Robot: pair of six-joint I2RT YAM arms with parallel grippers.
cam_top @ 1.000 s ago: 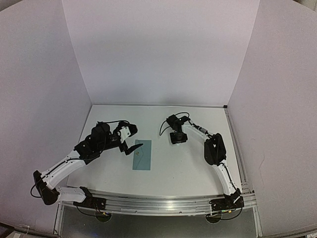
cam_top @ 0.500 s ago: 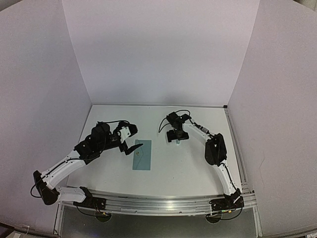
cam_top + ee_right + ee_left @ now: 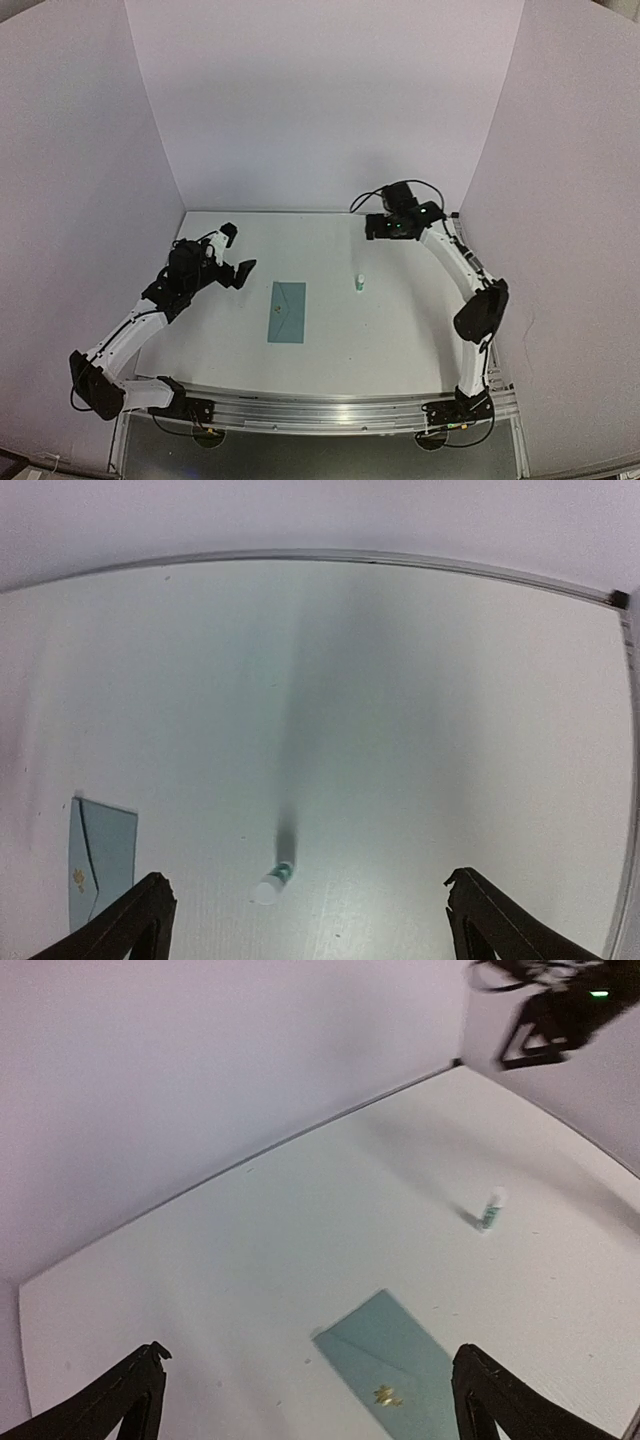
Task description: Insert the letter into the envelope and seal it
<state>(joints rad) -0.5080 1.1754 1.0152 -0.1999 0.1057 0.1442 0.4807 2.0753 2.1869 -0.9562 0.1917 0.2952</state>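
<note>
The teal envelope (image 3: 287, 311) lies flat on the white table, its triangular flap folded down with a small gold sticker (image 3: 388, 1395) on it. It also shows in the left wrist view (image 3: 400, 1365) and at the left edge of the right wrist view (image 3: 100, 865). The letter is out of view. My left gripper (image 3: 238, 254) hovers open to the left of the envelope, apart from it, with nothing between its fingers (image 3: 135, 1400). My right gripper (image 3: 393, 228) is raised near the back wall, open and holding nothing, its fingers (image 3: 490, 920) spread wide.
A small white stick with a green band (image 3: 360, 284) stands upright on the table to the right of the envelope, also seen as the stick (image 3: 272, 882) below the right gripper and the stick (image 3: 492, 1208). White walls enclose the table on three sides.
My right gripper opened, left the small white stick standing on the table, and rose back toward the rear right. My left gripper drew off the envelope to the left.
</note>
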